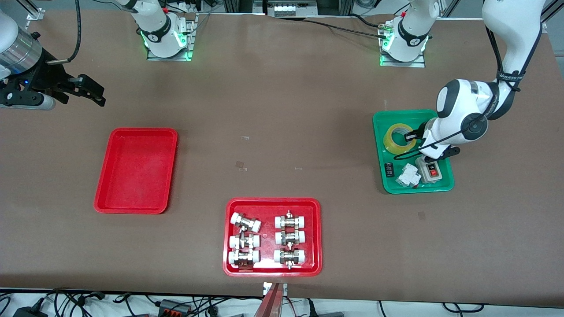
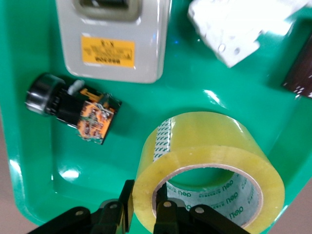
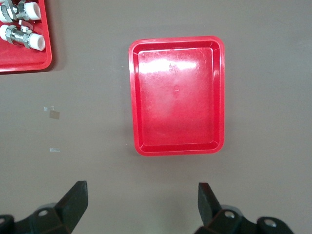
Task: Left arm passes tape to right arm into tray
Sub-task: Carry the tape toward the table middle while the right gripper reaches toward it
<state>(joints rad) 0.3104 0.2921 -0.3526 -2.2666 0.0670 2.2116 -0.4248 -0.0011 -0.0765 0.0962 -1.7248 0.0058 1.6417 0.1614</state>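
The empty red tray (image 1: 135, 170) waits under the right gripper (image 3: 142, 201), spread wide, holding nothing. In the green tray (image 1: 380, 149) the tape (image 2: 207, 168) (stiff, light, slick) is straddled across its wall by the left gripper (image 2: 144, 210), seemingly already clamped

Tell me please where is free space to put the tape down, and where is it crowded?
The plain red tray holds nothing. Bare table lies between it and the green tray. The green tray is crowded: tape, switch box, white part, and the left claw straddling the tape's wall. The right claw waits open.
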